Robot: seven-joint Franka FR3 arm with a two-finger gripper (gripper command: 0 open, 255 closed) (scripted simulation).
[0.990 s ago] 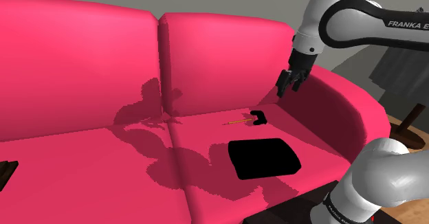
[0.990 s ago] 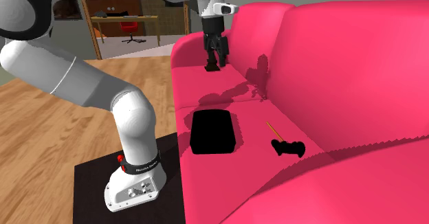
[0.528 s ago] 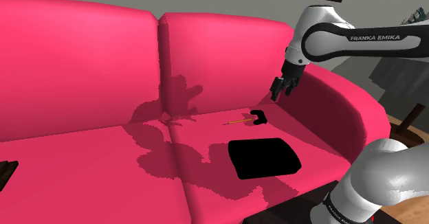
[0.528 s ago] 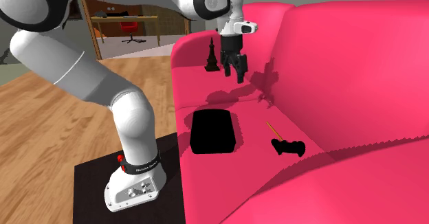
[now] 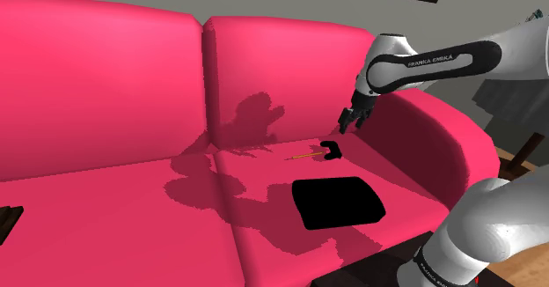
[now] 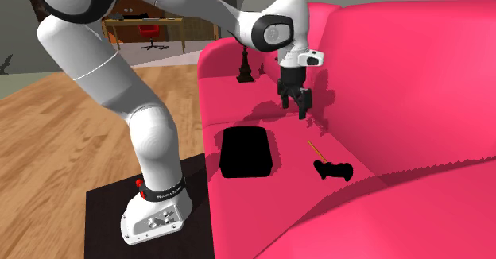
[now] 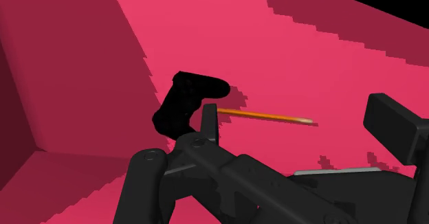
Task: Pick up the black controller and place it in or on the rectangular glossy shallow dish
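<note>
While my claw [image 5: 350, 118] hung above the seat near the back corner of the pink sofa [image 5: 106, 91], its two fingers stood apart with nothing between them. The black controller [image 5: 331, 149] lay on the seat cushion below the claw and a little toward the shoulder view's left, close to the foot of the backrest. From the wrist camera the controller [image 7: 187, 102] sat off beside one finger [image 7: 210, 123], not in the gap. It was a bent shape, and its long axis ran roughly across the line of an orange pencil [image 7: 265, 114] whose end lay by its inner side. I judged the coming move to be a short drop and a sideways shift, with the fingers turned to close across the narrow width.

The black dish [image 5: 337, 201] lay flat on the same cushion, nearer the seat's front edge, apart from the controller. In the second exterior view, the claw [image 6: 294, 106] was above and to the left of the controller [image 6: 333, 171]. The dish [image 6: 246, 151] lay to the controller's left.

A small dark figurine [image 6: 245, 65] stood on the sofa's far seat cushion. Beyond it were a wooden floor [image 6: 63, 138] and a desk [image 6: 147, 31] far behind.
</note>
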